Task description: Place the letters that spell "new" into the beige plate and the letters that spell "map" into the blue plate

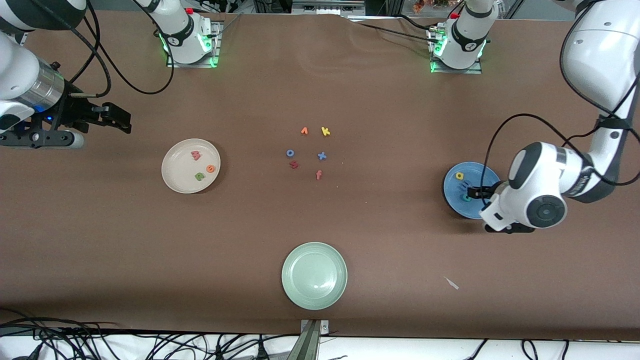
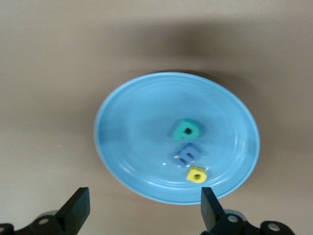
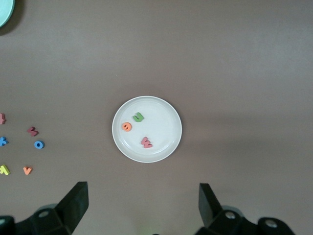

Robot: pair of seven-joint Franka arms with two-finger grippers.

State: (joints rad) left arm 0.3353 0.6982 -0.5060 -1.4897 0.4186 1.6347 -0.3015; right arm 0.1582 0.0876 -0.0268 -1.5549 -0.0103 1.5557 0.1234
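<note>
Parked high at the right arm's end of the table: right gripper (image 1: 117, 117), jaws spread wide and empty, waiting. In the round cream-beige plate (image 1: 172, 181): green foam n (image 1: 200, 176), orange foam e (image 1: 210, 168), pinkish-red foam w (image 1: 195, 155), so "new" looks complete. Mid-table, leftover loose foam letters (image 1: 307, 152). Low over the round mid-blue plate (image 2: 127, 112): left gripper (image 1: 471, 191), fingers wide apart, nothing held. In that plate: teal p (image 2: 186, 129), purple-blue m (image 2: 188, 153), yellow a (image 2: 196, 175), probably just released there.

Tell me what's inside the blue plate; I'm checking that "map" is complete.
In the blue plate lie a teal p, a purple-blue m and a yellow a. Nothing covers them in the left wrist view; from the front, the left hand hides part.
</note>
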